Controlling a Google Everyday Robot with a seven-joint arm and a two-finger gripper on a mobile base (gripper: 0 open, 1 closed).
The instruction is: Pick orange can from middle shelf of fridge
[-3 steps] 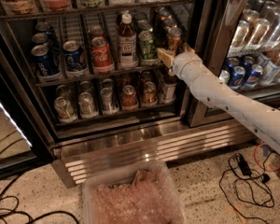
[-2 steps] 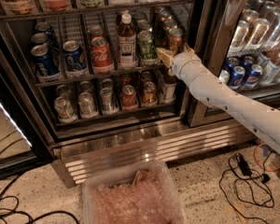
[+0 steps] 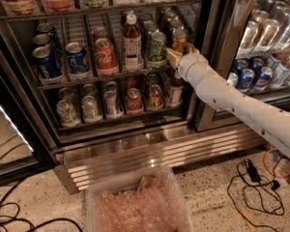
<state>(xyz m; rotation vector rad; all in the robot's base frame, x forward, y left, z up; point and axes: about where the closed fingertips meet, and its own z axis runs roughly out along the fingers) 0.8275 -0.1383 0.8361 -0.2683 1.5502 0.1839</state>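
Amber-brown metal with a silver lid marks the orange can, which stands upright at the right end of the middle shelf, directly behind and just above the gripper. The gripper has reached inside the fridge at the foot of that can, seemingly touching it; whether it is clenched on the can or merely set against it I cannot tell. The approach from the right and low looks chosen to enter the open doorway and meet the can at its body, below the rim.

Left of the gripper, just beside it, is a green can. Further left are a clear bottle of brown drink, a red Coca-Cola can and blue Pepsi cans. Each sits in its own wire lane, so the rows feed forward against the thin front rail. The rack is dark wire, the cans smooth and glossy, which I judge slippery under a light pinch.

Below the gripper, a bottle and, to its left, orange, red and silver cans fill the lower rack above the ribbed steel base. Behind it trails the white segmented arm. Far below, on the speckled floor, rests a cloudy plastic bin.
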